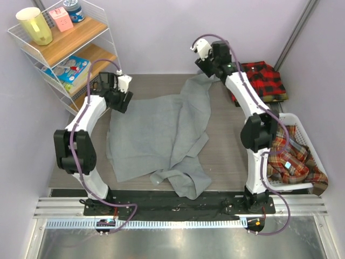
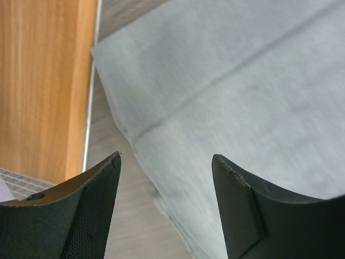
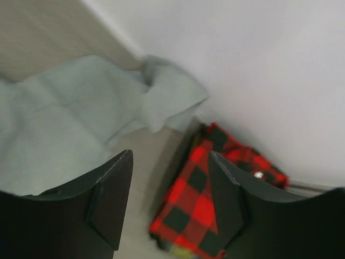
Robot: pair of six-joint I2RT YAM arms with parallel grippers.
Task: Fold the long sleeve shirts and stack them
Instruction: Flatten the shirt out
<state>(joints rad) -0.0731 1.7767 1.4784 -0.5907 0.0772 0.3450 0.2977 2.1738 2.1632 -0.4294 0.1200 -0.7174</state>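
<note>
Only overhead, plaid shirts (image 1: 294,161) in the white basket (image 1: 309,139).

A: Where is there free room?
B: A bare strip of the brown wood-grain table (image 1: 226,145) is open between the spread grey cloth shirt (image 1: 151,135) and the right arm (image 1: 253,129). To the right of the arm stands the white plastic basket (image 1: 288,116).
A: And on the left?
B: Narrow. The white wire rack with wooden shelves (image 1: 81,46) stands just beside the shirt's far left corner. The folded red-and-black checked shirt (image 1: 264,78) fills the far right corner.
</note>
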